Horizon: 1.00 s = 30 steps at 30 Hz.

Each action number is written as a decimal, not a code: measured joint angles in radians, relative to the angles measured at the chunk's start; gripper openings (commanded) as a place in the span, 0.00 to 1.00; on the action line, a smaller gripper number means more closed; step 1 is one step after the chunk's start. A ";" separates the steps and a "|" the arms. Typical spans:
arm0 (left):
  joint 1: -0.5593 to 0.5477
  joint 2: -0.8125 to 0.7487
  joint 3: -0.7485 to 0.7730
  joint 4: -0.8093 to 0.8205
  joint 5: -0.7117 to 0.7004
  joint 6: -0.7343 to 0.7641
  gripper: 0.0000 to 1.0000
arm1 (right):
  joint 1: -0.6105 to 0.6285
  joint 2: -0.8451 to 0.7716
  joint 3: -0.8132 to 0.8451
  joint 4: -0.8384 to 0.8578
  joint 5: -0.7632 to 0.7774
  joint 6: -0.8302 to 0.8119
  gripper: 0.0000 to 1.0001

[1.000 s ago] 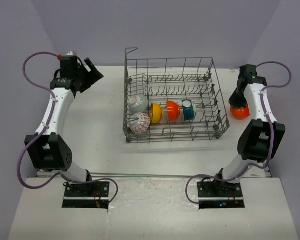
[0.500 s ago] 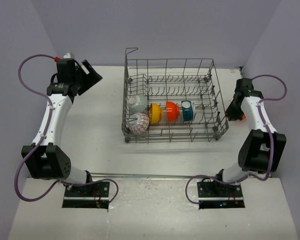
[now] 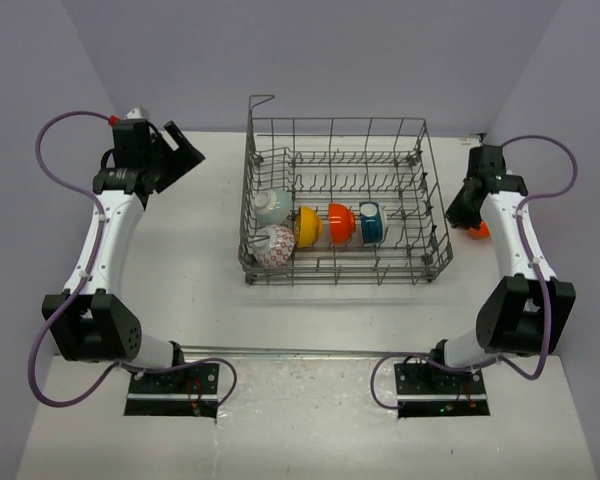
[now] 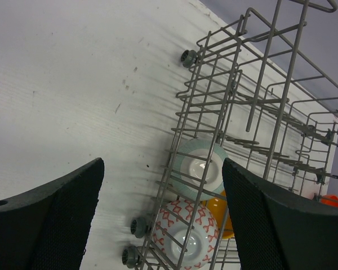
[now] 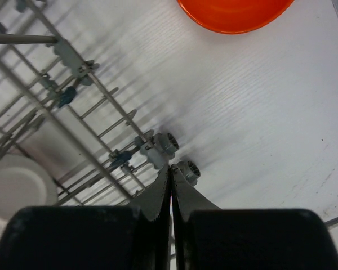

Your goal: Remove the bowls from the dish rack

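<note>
I count six bowls on my feeds: two orange, meaning the racked orange bowl (image 3: 342, 223) and the loose orange bowl (image 3: 479, 230) half hidden behind an arm, plus one yellow bowl (image 3: 308, 226), one pale white-green bowl (image 3: 272, 206), one red-patterned white bowl (image 3: 278, 245) and one teal bowl (image 3: 371, 222). Five inside, one outside. One dish rack (image 3: 345, 270). Two arms: left arm (image 3: 105, 235), right arm (image 3: 520, 240).

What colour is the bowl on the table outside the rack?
The bowl is orange. The right wrist view shows it best.
</note>
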<state>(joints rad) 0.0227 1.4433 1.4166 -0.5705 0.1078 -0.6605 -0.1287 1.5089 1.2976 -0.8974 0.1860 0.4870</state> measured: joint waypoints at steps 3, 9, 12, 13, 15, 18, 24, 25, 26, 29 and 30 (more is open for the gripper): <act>0.000 0.000 -0.002 0.000 0.001 0.000 0.86 | 0.019 -0.029 0.086 -0.011 -0.016 0.002 0.01; 0.000 0.000 -0.043 0.008 0.023 0.000 0.72 | 0.178 -0.006 0.390 -0.018 -0.066 -0.027 0.39; 0.000 0.004 -0.061 0.009 0.046 0.002 0.60 | 0.277 0.031 0.487 0.002 -0.159 -0.060 0.50; 0.000 0.008 -0.063 0.010 0.052 0.005 0.59 | 0.300 0.047 0.505 0.013 -0.209 -0.066 0.54; 0.000 0.015 -0.069 0.018 0.069 0.008 0.52 | 0.336 0.097 0.527 0.035 -0.329 -0.076 0.66; 0.000 0.025 -0.074 0.034 0.095 0.009 0.49 | 0.375 0.201 0.550 0.050 -0.488 -0.088 0.75; 0.000 0.038 -0.074 0.061 0.134 0.005 0.33 | 0.472 0.441 0.609 0.080 -0.756 -0.088 0.79; 0.000 0.040 -0.074 0.066 0.141 -0.001 0.26 | 0.485 0.471 0.624 0.082 -0.790 -0.085 0.79; 0.000 0.043 -0.074 0.073 0.150 -0.005 0.24 | 0.499 0.499 0.645 0.087 -0.828 -0.077 0.79; 0.000 0.047 -0.082 0.097 0.167 -0.015 0.13 | 0.524 0.537 0.692 0.108 -0.901 -0.055 0.79; 0.000 0.048 -0.088 0.102 0.174 -0.019 0.10 | 0.529 0.547 0.713 0.113 -0.924 -0.046 0.79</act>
<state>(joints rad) 0.0231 1.4910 1.3285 -0.4686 0.2817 -0.6800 0.4004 2.0563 2.0102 -0.7841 -0.7383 0.4412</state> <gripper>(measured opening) 0.149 0.786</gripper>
